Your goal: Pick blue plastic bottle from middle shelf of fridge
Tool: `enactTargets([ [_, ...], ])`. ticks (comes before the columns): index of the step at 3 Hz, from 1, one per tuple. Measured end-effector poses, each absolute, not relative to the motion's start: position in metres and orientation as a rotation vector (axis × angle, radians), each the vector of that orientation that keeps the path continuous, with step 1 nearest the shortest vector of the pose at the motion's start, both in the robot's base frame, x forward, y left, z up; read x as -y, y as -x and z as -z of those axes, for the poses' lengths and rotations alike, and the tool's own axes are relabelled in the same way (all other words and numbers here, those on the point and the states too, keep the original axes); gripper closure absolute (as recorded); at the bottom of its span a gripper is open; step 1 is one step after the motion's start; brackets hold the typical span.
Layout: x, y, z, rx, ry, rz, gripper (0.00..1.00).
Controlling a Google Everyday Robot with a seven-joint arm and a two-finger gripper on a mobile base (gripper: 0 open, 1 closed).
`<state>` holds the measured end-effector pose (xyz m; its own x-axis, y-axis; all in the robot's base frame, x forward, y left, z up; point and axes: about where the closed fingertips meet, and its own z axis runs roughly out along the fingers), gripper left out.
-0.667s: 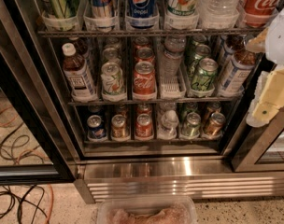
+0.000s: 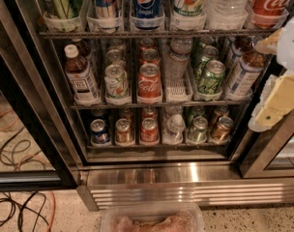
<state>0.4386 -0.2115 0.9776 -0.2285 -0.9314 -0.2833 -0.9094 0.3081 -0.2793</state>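
Observation:
The blue plastic bottle (image 2: 80, 74) stands upright at the left end of the middle shelf (image 2: 156, 104). It has a white cap, a dark brown drink and a white-and-blue label. Two similar labelled bottles (image 2: 242, 74) stand at the right end of that shelf. My gripper (image 2: 281, 88), white and cream, is at the right edge of the view, in front of the fridge's right door frame. It is far to the right of the bottle and touches nothing on the shelves. The fridge (image 2: 185, 178) is open, with its steel slatted base below.
On the middle shelf stand a pale can (image 2: 116, 81), a red cola can (image 2: 149, 82), a ribbed water bottle (image 2: 176, 62) and a green can (image 2: 211, 76). Cans fill the shelves above and below. Cables (image 2: 21, 211) lie on the floor at left. A clear plastic tub (image 2: 152, 220) sits at the bottom.

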Motion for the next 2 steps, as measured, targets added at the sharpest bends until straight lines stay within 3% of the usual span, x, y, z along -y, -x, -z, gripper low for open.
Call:
enactTargets([
  [2, 0.17, -0.425, -0.945, -1.995, 1.402, -0.134, 0.0],
])
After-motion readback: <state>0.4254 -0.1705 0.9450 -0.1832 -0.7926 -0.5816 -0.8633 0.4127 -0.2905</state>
